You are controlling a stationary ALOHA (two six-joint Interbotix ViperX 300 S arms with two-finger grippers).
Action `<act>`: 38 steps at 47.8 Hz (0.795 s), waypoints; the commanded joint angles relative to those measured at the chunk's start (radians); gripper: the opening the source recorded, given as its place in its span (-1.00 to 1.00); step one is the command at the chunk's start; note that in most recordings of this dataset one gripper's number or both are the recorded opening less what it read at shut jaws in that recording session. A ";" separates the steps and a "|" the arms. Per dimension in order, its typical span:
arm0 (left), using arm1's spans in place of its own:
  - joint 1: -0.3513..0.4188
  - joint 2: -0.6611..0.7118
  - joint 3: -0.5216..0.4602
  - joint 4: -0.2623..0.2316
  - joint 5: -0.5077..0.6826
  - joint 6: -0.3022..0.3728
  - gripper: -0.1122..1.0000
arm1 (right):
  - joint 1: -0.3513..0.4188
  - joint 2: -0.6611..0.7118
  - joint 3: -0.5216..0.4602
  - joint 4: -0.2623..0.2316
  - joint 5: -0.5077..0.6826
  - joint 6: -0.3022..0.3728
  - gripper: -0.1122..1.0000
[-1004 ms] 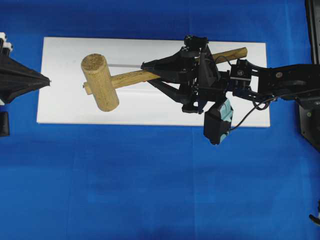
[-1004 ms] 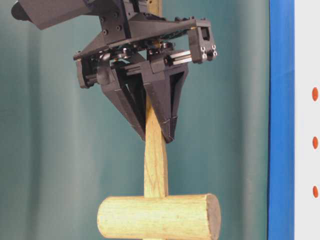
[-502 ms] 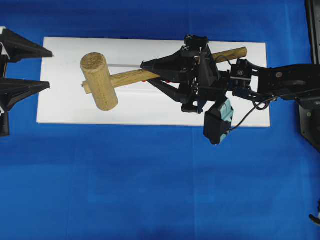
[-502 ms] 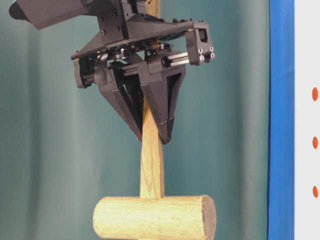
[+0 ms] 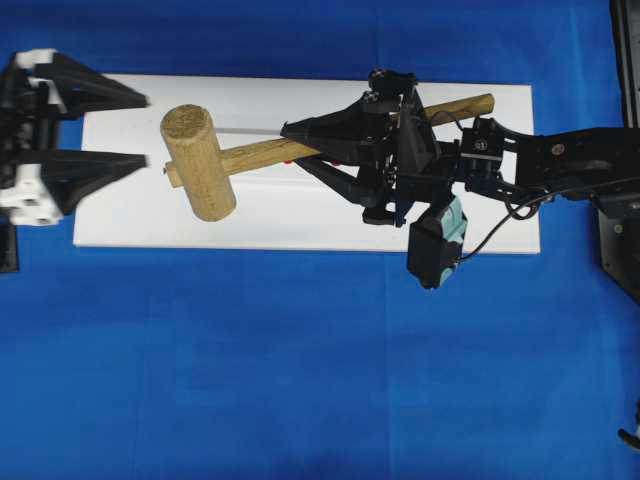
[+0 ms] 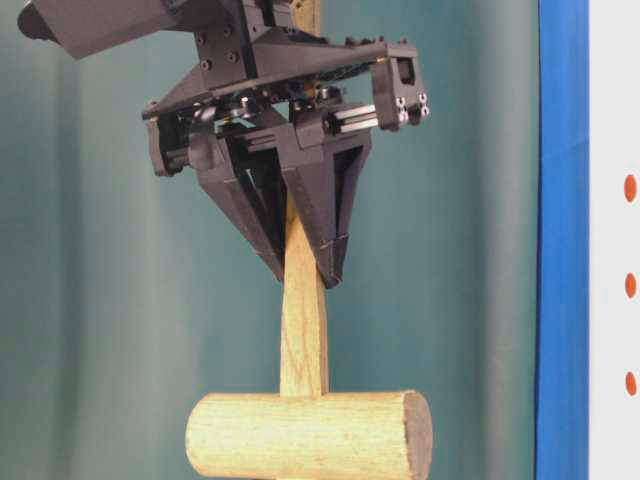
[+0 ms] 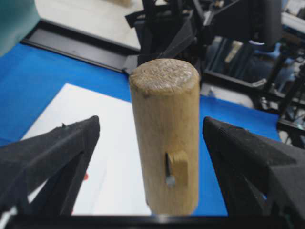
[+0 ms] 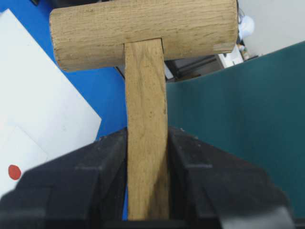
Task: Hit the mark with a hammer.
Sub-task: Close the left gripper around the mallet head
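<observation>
The hammer [image 5: 200, 165], a light wooden mallet, hangs over the white board [image 5: 300, 220] with its head on the left. My right gripper [image 5: 290, 138] is shut on its handle [image 8: 145, 119], as the table-level view [image 6: 305, 265] also shows. My left gripper [image 5: 140, 130] stands open at the board's left end. One of its fingers [image 7: 71, 143] lies on each side of the head [image 7: 164, 133], and neither touches it. A red mark [image 8: 14, 171] shows on the board; in the overhead view it is mostly hidden under the handle and gripper.
Blue cloth [image 5: 300, 380] covers the table around the board. Three red dots [image 6: 630, 187] line the right edge of the table-level view. Black frame parts [image 5: 620, 230] stand at the right edge.
My left gripper has gone from shut to open and moved right, up to the hammer head. The hammer shifted slightly; the right gripper keeps its hold.
</observation>
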 commanded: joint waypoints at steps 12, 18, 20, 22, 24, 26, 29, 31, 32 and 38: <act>0.002 0.186 -0.124 -0.002 -0.084 -0.002 0.84 | 0.000 -0.025 -0.038 0.000 -0.012 0.003 -0.63; 0.002 0.236 -0.164 -0.002 -0.084 -0.003 0.84 | 0.000 -0.026 -0.038 0.000 -0.005 0.003 -0.63; 0.003 0.245 -0.172 -0.002 -0.084 -0.006 0.84 | 0.002 -0.025 -0.040 0.000 0.000 0.003 -0.63; 0.002 0.252 -0.178 -0.002 -0.084 -0.009 0.84 | 0.002 -0.025 -0.041 0.000 0.006 0.003 -0.63; 0.002 0.256 -0.181 -0.002 -0.083 -0.011 0.83 | 0.000 -0.026 -0.040 0.000 0.009 0.003 -0.63; 0.002 0.258 -0.181 -0.002 -0.080 -0.015 0.82 | 0.000 -0.026 -0.041 0.000 0.014 0.005 -0.63; 0.002 0.256 -0.181 -0.002 -0.072 -0.029 0.81 | -0.002 -0.025 -0.041 0.000 0.015 0.005 -0.63; 0.002 0.255 -0.181 -0.002 -0.064 -0.040 0.79 | -0.002 -0.026 -0.043 0.000 0.014 0.005 -0.63; 0.002 0.255 -0.181 -0.002 -0.060 -0.048 0.76 | -0.002 -0.026 -0.044 0.000 0.014 0.005 -0.63; 0.002 0.255 -0.181 -0.002 -0.029 -0.104 0.33 | -0.002 -0.025 -0.049 0.000 0.015 0.005 -0.63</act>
